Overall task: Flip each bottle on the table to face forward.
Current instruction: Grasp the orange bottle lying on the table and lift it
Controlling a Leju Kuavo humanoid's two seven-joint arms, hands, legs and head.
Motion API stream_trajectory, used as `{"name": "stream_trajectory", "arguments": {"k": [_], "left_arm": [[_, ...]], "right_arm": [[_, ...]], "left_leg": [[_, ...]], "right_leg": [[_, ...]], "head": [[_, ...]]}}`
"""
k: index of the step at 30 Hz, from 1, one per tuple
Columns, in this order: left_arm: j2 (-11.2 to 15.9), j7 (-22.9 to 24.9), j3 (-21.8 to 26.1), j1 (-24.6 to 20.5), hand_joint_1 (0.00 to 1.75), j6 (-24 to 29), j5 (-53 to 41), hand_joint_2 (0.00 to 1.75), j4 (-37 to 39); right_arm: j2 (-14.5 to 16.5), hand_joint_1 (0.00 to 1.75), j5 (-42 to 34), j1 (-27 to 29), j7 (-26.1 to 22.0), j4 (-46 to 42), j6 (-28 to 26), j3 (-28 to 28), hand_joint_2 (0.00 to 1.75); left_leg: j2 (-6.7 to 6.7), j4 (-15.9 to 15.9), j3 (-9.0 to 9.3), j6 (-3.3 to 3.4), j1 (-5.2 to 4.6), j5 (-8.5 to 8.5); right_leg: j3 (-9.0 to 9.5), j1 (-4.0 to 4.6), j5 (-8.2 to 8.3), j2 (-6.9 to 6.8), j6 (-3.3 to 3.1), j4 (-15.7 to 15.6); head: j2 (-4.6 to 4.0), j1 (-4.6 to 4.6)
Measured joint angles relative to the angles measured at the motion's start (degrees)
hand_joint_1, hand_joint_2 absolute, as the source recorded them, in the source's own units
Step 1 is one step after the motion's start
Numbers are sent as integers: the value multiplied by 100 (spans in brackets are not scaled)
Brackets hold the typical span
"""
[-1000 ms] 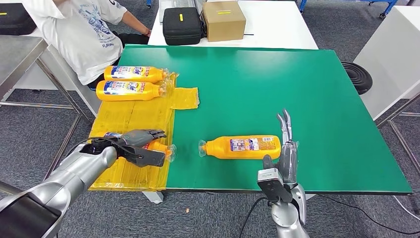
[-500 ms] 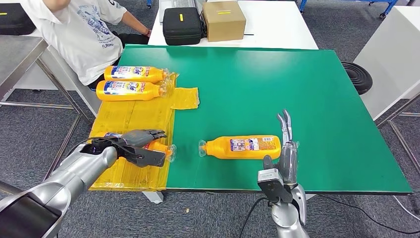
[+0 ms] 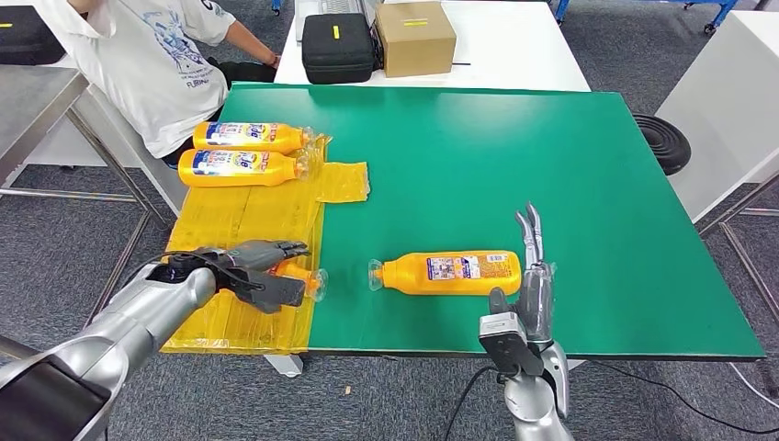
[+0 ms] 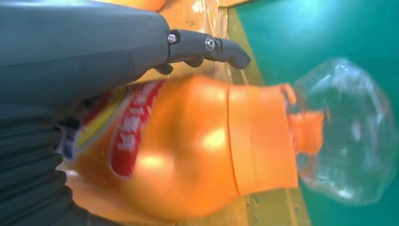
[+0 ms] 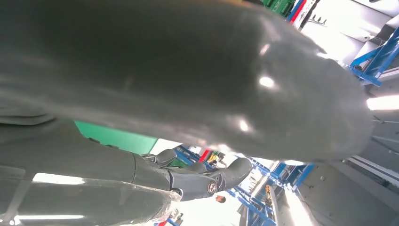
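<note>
**Orange bottle under our left hand at the table's near edge**

Orange plastic fills our left wrist view: our left hand (image 3: 260, 272) is open over a bottle (image 4: 197, 150) lying on its side, thumb on one flank and dark fingers (image 4: 211, 47) stretched nearly straight beside the other. It lies on the yellow sheet (image 3: 230, 220) near the table's front left corner, its clear cap (image 4: 348, 132) poking out past the fingertips onto the green table (image 3: 514, 147). The silver forearm reaches in low from the left, wrist bent so the palm lies over the bottle's body.

Our right hand (image 3: 531, 276) stands upright at the near edge, fingers straight, slightly spread and pointing away from us, gripping nothing. Just beside its fingers, on the side toward the left hand, a second bottle (image 3: 450, 273) lies flat, cap toward the left hand, label upward.

Well beyond the left hand, two more bottles (image 3: 246, 152) lie side by side on the same sheet. A person in a white shirt (image 3: 147, 64) sits past them.
</note>
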Motion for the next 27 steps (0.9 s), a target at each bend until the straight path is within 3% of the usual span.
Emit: {"name": "stream_trajectory", "arguments": {"k": [9, 27], "left_arm": [[328, 130, -129, 41, 0, -124, 194, 0, -517], [542, 113, -409, 68, 0, -215, 305, 0, -817]], "right_arm": [[-2, 0, -52, -4, 1, 0, 1, -8, 0], [-2, 0, -78, -4, 37, -13, 2, -28, 0]], "left_leg": [[-1, 0, -6, 0, 1, 0], [0, 0, -8, 0, 1, 0]], "right_leg": [[-4, 0, -1, 0, 0, 0], [-7, 1, -1, 0, 0, 0]], "head": [[0, -1], [0, -1]]}}
